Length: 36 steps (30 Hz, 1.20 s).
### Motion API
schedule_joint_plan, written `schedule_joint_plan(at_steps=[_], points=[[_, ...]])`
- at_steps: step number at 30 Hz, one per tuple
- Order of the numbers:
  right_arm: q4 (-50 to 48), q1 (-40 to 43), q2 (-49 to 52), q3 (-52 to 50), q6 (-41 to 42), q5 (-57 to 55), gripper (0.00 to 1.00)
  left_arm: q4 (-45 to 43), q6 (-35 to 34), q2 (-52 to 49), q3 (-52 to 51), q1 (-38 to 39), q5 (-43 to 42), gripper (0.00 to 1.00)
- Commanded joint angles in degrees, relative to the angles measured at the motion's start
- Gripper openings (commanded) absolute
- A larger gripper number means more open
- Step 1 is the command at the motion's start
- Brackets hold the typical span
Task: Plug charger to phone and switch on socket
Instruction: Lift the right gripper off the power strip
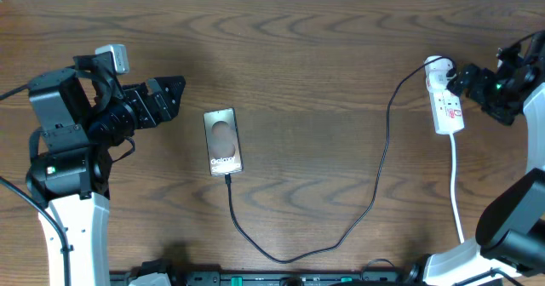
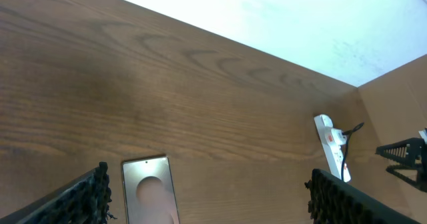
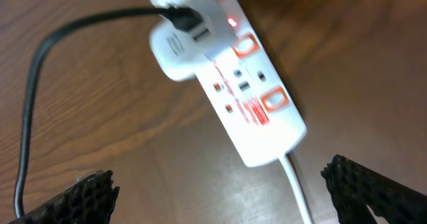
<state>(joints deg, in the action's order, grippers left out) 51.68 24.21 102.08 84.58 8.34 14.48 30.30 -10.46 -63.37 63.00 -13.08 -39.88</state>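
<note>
The phone (image 1: 223,141) lies flat at the table's middle left, with white lettering and a round brownish mark; it also shows in the left wrist view (image 2: 150,197). The thin black charger cable (image 1: 375,203) runs from the phone's near end in a loop to the white socket strip (image 1: 446,105) at the right, where a white adapter is plugged in. In the right wrist view the socket (image 3: 250,97) shows red markings and a small red light. My left gripper (image 1: 166,99) is open, left of the phone. My right gripper (image 1: 464,80) is open, beside the socket.
The socket's white cord (image 1: 457,192) runs toward the front edge at the right. Thicker black cables and fittings (image 1: 281,277) lie along the front edge. A pale wall (image 2: 300,24) bounds the table's far side.
</note>
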Motion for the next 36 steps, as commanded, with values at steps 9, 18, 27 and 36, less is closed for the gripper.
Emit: schedule_joint_plan(at_steps=[9,18,27,36], points=[[7.10,0.09,-3.21,-0.20,4.94,-2.43,0.99,0.11,0.59,-0.24,-0.04,-0.09,0.52,0.92],[8.85,0.07,-4.85,-0.20,4.94,-2.16,0.99,0.11,0.59,-0.24,-0.04,-0.09,0.52,0.91],[9.42,0.07,-13.73,-0.20,4.92,-2.32,0.99,0.11,0.59,-0.24,-0.04,-0.09,0.52,0.91],[9.46,0.09,-18.93,-0.22,4.92,-0.85,0.99,0.11,0.59,-0.24,-0.04,-0.09,0.52,0.91]])
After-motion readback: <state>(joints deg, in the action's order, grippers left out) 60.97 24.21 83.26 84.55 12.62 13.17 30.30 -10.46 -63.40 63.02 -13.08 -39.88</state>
